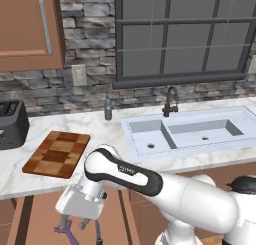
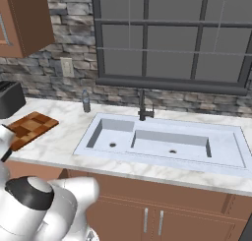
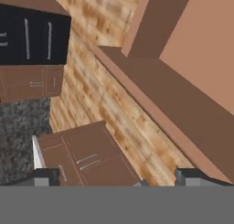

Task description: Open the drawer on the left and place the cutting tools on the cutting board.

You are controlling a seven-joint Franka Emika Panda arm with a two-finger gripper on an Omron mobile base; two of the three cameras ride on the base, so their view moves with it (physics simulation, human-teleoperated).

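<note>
The gripper (image 1: 80, 224) is hanging below the counter (image 1: 100, 126) edge over the open drawer (image 1: 30, 224), jaws spread wide and gripping nothing; the purple tool (image 1: 67, 234) is lying just under the fingers, and a slim dark piece beside it is probably the knife (image 1: 98, 234). The risk is closing on the drawer wall or nudging a tool aside, since they are lying near each other. Left to right, the counter is carrying a toaster (image 1: 11, 124), the cutting board (image 1: 57, 153), a bottle (image 1: 108, 109) and the sink (image 1: 190, 131), under a stone wall and window.

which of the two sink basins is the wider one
The right basin of the sink is wider; the left basin, on the cutting board's side, is narrower and squarer.
</note>
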